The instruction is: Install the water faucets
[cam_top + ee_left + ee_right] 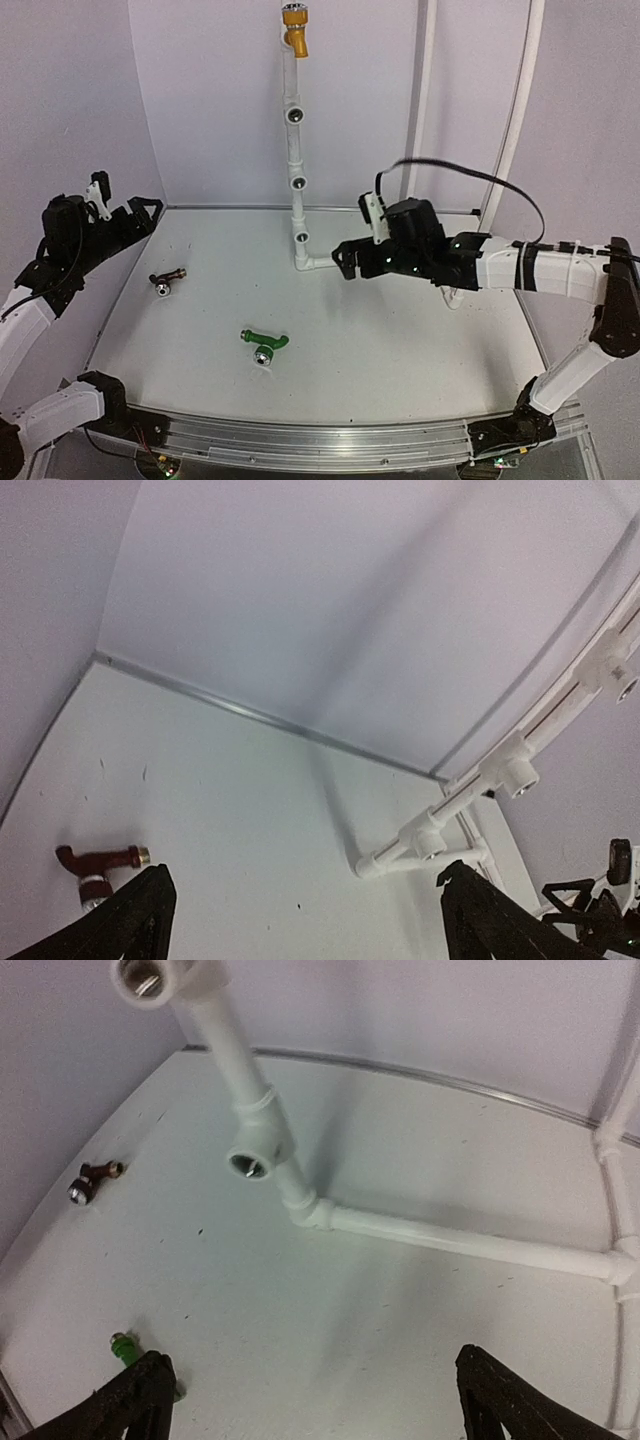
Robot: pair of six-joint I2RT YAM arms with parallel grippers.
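Left pincer [305,875] and right pincer [312,1360] gape empty; green faucet [265,342] and brown faucet [168,280] lie crosswise, silver caps nearward.

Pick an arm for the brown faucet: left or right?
Left. The brown faucet lies just ahead of the left arm, jaws open. The right arm hovers by the pipe stand, farther off.
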